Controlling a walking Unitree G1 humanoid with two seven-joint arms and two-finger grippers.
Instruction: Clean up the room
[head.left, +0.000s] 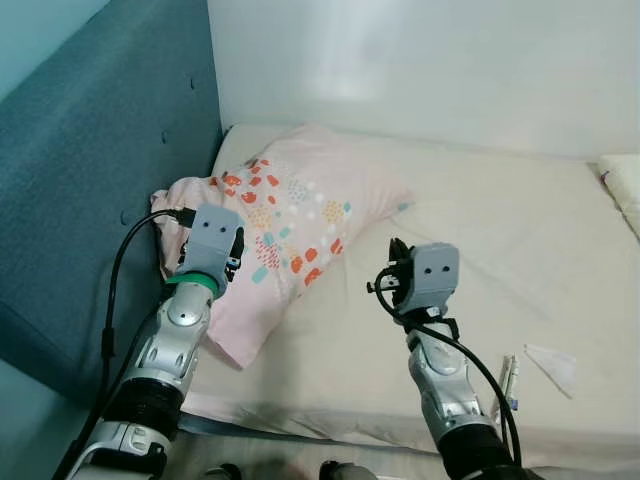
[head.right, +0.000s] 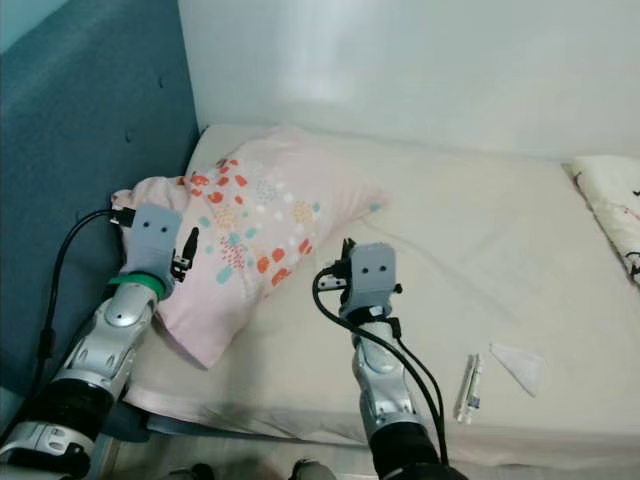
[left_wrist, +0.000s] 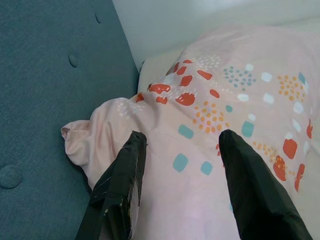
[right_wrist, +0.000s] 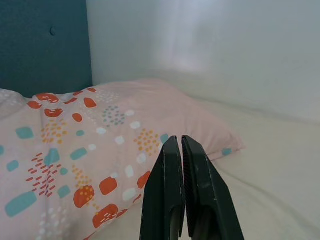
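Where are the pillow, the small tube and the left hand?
pillow (head.left: 290, 215): left eye view, middle of the patterned top face.
small tube (head.right: 468, 387): right eye view, mid-length of its body on the sheet.
left hand (left_wrist: 181, 165): left wrist view, midway between the open fingertips.

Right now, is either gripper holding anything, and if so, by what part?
Nothing is held. The left gripper is open, its fingers spread over the pink patterned fabric pillow near its headboard-side corner. The right gripper is shut on nothing above the cream bedsheet.
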